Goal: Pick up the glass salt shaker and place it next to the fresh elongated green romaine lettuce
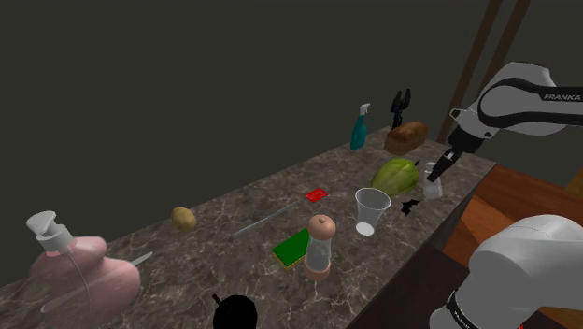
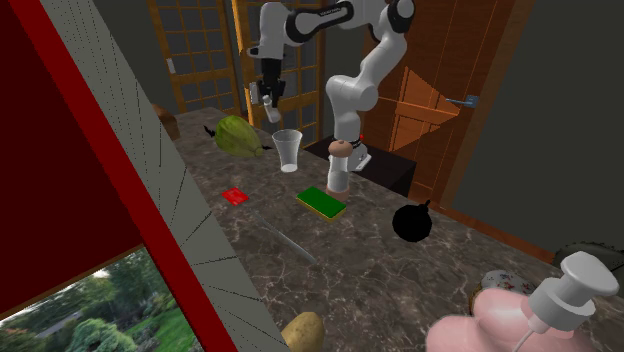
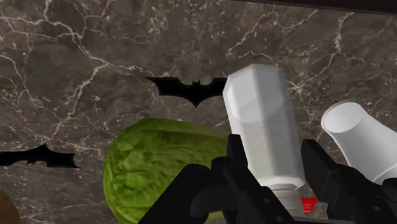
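My gripper (image 3: 273,167) is shut on a pale, faceted salt shaker (image 3: 261,121), which stands clasped between the two fingers (image 3: 233,159). It hangs a little above the dark marble counter (image 3: 76,76), just beside the green romaine lettuce (image 3: 162,168). In the shoulder view the gripper (image 1: 435,176) holds the shaker (image 1: 432,189) near the counter's front edge, to the right of the lettuce (image 1: 395,173). The second exterior view shows the gripper (image 2: 268,98) with the shaker (image 2: 271,113) above and to the right of the lettuce (image 2: 236,134).
A clear cup (image 1: 372,210) stands close by the lettuce. Further along are a tan-topped grinder (image 1: 320,246), a green sponge (image 1: 292,250), a red card (image 1: 316,194), a potato (image 1: 183,218) and a pink dispenser (image 1: 70,271). A teal spray bottle (image 1: 360,128) and a bread loaf (image 1: 405,138) sit behind the lettuce.
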